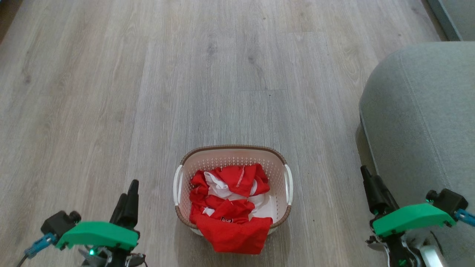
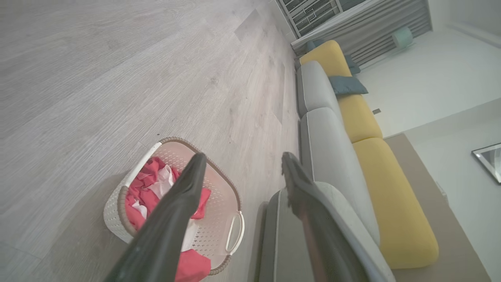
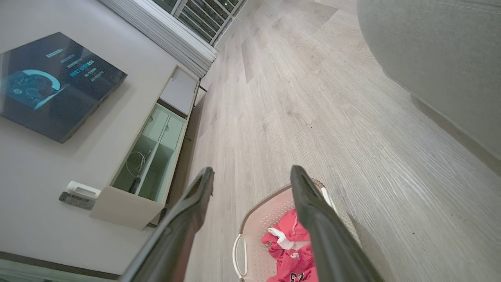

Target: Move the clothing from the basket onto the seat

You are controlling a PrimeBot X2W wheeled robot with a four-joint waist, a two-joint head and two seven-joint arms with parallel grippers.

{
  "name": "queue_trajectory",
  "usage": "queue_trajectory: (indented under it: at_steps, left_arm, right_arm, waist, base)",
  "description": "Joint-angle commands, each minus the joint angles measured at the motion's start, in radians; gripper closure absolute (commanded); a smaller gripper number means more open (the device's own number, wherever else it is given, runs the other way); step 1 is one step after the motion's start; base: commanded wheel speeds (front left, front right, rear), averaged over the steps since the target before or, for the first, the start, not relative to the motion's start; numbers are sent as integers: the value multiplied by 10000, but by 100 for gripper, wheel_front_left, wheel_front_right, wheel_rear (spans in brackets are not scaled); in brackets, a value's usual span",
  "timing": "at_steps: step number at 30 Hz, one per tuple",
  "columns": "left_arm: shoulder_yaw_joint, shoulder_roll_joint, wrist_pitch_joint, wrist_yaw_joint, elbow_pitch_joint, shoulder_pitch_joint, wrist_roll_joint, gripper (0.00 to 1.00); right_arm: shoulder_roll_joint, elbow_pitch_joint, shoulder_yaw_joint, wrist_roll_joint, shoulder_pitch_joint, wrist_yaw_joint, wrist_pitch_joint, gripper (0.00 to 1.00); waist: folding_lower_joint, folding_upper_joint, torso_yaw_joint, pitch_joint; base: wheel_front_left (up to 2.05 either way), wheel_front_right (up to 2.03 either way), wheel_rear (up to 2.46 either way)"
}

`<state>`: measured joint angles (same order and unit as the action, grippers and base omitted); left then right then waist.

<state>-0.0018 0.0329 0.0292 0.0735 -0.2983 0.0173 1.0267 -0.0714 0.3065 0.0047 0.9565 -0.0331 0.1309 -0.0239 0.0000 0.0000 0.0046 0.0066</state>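
Hovering wide open w/ nothing held, the left pincer (image 2: 243,156) and right pincer (image 3: 252,170) flank the basket (image 1: 233,148) on the floor (image 1: 148,92), fingers pointing fwd. The clothing (image 1: 230,207) (soft, light, prob. tangled) fills it, one piece draped over the near rim; best pinch is likely a bunched fold there. The seat (image 1: 419,111) sits to the right.

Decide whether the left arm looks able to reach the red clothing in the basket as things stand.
Probably yes. The left gripper hangs open beside the basket, with bare floor between them. The basket is open-topped, and the red clothing lies heaped inside, one piece draped over the near rim.
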Motion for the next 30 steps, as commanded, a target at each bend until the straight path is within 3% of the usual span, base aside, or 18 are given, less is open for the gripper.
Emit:
queue_trajectory:
  at_steps: [1, 30]
  left_arm:
    - [53, 82, 123, -80, 390, 413, -337, 0]
    - [-191, 117, 972, -449, 557, 352, -4172, 0]
  right_arm:
    - [-245, -310, 143, -341, -544, -1, -149, 0]
    - [-500, -141, 700, -3974, -649, -1, -1009, 0]
  waist:
    - [0, 0, 3, -4]
    - [0, 0, -26, 67]
  base:
    - [0, 0, 0]
    - [0, 0, 0]
